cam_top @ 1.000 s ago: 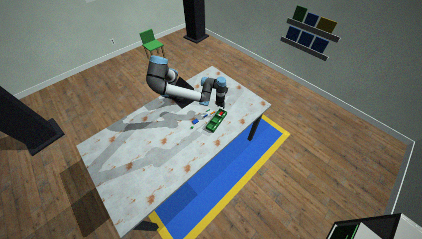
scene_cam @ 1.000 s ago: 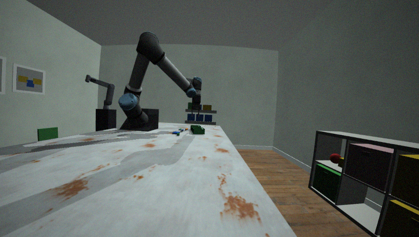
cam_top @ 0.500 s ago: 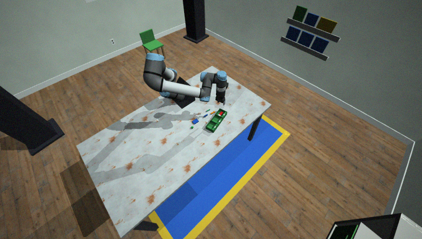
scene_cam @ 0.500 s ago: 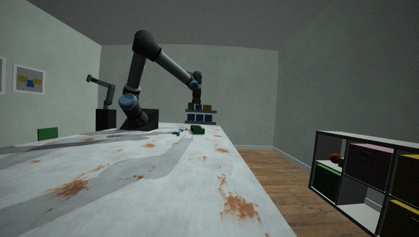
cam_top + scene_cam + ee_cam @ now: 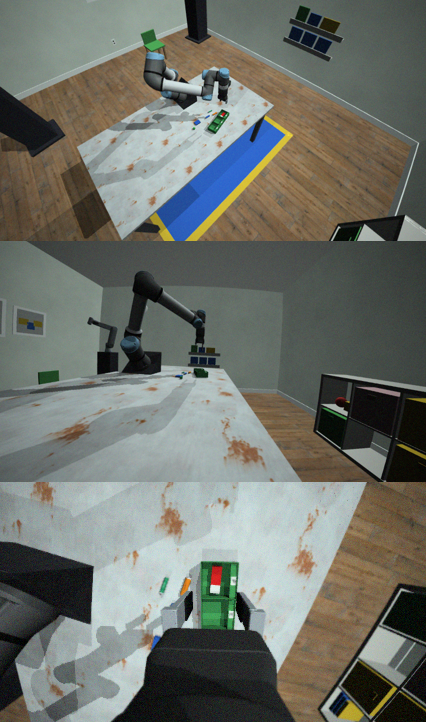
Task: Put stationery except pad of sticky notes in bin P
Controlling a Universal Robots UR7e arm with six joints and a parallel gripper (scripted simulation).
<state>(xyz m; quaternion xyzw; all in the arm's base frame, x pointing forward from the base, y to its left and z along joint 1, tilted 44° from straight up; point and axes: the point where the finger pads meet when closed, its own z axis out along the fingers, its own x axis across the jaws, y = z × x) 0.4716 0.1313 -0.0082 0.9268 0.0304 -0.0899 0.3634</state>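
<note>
A long green bin (image 5: pixel 214 127) (image 5: pixel 200 372) (image 5: pixel 230 569) with several compartments stands on the table (image 5: pixel 149 167) near its right edge. A red eraser-like block with a white end (image 5: pixel 223 114) (image 5: pixel 216 577) lies in its far compartment. My gripper (image 5: pixel 222 101) (image 5: pixel 199 344) (image 5: pixel 214 600) is open and empty, well above the bin. Left of the bin lie a green marker (image 5: pixel 209 111) (image 5: pixel 163 585), an orange marker (image 5: pixel 214 113) (image 5: pixel 185 586), a blue marker (image 5: pixel 207 116), a flat blue pad (image 5: pixel 197 122) (image 5: pixel 155 641) and a small green piece (image 5: pixel 193 128).
The arm's black base (image 5: pixel 186 100) (image 5: pixel 143 363) sits at the table's back edge. The table's right edge runs close beside the bin. A shelf unit (image 5: pixel 373 419) with boxes stands on the floor to the right.
</note>
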